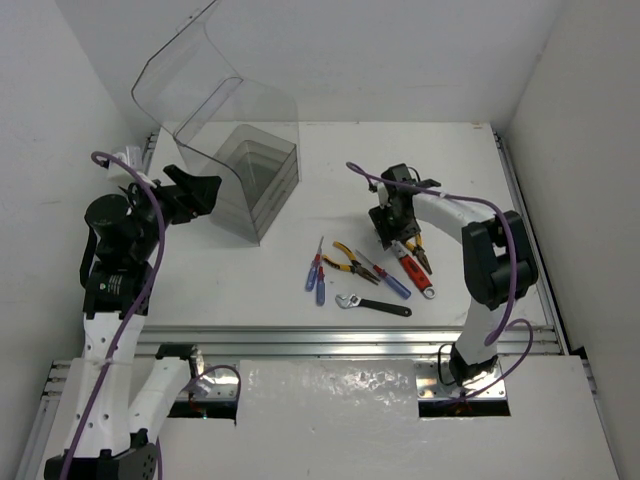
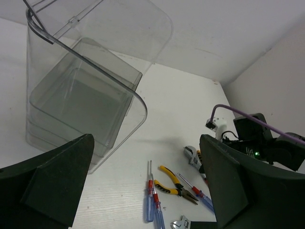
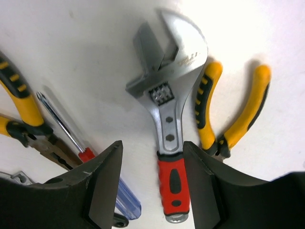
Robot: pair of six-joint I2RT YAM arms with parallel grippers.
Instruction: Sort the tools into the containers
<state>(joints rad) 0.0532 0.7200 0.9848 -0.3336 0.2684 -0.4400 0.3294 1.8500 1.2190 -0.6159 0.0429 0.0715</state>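
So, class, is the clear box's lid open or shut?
Open: the lid is swung up and back above the clear box, leaving its top uncovered.

We see a robotics lab test cell rather than a home or a shop. A bare white tabletop (image 1: 250, 295) is boxed in by plain white wall panels (image 1: 400, 60). Silver aluminium extrusion rails (image 1: 350, 345) run along its near edge. A white-and-black left robot arm (image 1: 112, 300) and a matching right robot arm (image 1: 488, 262) trail loose purple cables (image 1: 158, 245).

Black fingers (image 3: 102, 188), white arms (image 1: 450, 212), purple cables (image 1: 157, 250)
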